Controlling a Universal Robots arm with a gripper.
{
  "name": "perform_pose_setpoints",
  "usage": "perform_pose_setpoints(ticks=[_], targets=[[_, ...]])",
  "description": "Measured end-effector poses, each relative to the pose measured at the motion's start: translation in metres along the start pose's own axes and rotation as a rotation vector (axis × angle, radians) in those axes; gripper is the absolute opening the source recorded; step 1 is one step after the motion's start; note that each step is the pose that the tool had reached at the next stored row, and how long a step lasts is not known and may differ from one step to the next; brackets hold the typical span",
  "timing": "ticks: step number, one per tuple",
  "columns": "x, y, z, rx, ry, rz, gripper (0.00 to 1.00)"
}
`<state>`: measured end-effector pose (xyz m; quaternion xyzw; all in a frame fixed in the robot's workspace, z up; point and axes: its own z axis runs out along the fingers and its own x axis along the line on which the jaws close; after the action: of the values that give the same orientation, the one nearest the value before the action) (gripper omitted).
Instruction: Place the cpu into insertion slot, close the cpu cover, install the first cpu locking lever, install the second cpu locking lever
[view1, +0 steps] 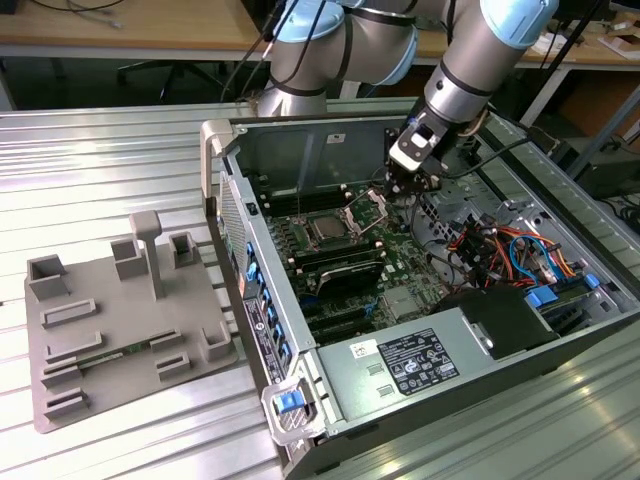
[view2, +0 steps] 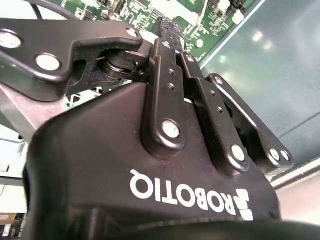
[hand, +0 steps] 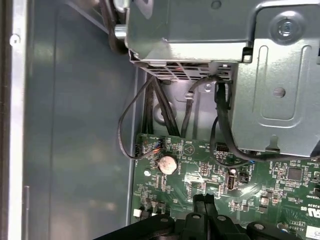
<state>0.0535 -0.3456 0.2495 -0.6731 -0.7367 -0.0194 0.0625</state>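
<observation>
In the open computer case (view1: 300, 160), the gripper (view1: 392, 190) hangs closed, fingers together, just beside the cpu cover (view1: 366, 207), which stands raised. The cpu (view1: 327, 230) already lies in the insertion slot (view1: 343, 244). I judge that closing and both locking steps remain.

exterior view: high, oblique, over open case (view1: 310, 150) | both wrist views: close behind tool (view2: 167, 27), sharing green board (hand: 200, 170)

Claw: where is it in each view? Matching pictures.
Exterior view: claw inside the open case, over the green board.
Second wrist view: claw close up, pointing toward the green board.
First wrist view: claw in front of the green board.
Shared landmark: the green board.
</observation>
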Motion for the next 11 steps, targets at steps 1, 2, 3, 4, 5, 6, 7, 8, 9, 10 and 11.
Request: perform_pose_setpoints(ticks=[1,2,3,4,5,6,7,8,9,10,11], targets=[[-0.0013,-0.0001,0.0004,0.0000,-0.0001,-0.001,0.11],[-0.0018,-0.0001,0.0007,0.0000,0.0001,-0.001,0.11],[-0.0022,-0.0001,0.0010,0.0000,0.0001,-0.001,0.11],[-0.0032,-0.0002,0.0013,0.0001,-0.0001,-0.002,0.11],[-0.0038,-0.0002,0.0016,0.0001,-0.0001,-0.002,0.11],[-0.0041,-0.0002,0.0017,0.0001,0.0000,-0.002,0.11],[-0.0044,-0.0003,0.0017,0.0002,-0.0001,-0.002,0.11],[-0.0047,-0.0005,0.0017,0.0002,-0.0002,-0.002,0.11],[-0.0049,-0.0014,0.0017,0.0002,-0.0002,-0.002,0.11],[-0.0050,-0.0032,0.0017,-0.0001,-0.0004,-0.002,0.11],[-0.0051,-0.0056,0.0019,-0.0007,-0.0004,-0.002,0.11]])
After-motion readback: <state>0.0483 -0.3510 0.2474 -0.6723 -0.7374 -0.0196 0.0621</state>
